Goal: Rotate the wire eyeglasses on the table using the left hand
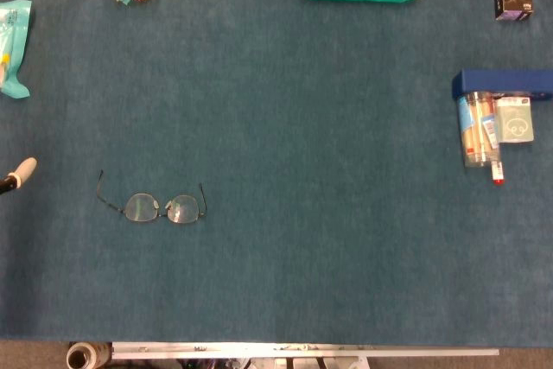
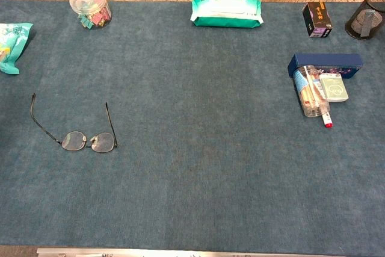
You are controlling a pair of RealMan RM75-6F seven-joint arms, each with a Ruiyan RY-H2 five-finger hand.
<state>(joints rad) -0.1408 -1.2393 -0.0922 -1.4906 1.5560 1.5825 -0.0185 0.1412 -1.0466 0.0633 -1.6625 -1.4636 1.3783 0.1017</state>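
The wire eyeglasses (image 1: pixel 141 206) lie on the blue table mat at the left, lenses toward the near edge and both temples unfolded, pointing away. The chest view shows the same eyeglasses (image 2: pixel 75 141) lying alone with nothing touching them. Only a white fingertip of my left hand (image 1: pixel 17 174) shows at the left edge of the head view, well to the left of the glasses and apart from them. The rest of that hand is out of frame. My right hand appears in neither view.
A jar of coloured clips (image 2: pixel 90 7) and a wipes pack (image 2: pixel 227 10) stand along the far edge. A teal packet (image 2: pixel 11 39) lies far left. At the right are a black box (image 2: pixel 317 19), a mesh holder (image 2: pixel 367 22), a blue box (image 2: pixel 325 62) and a clear tube (image 2: pixel 310 94).
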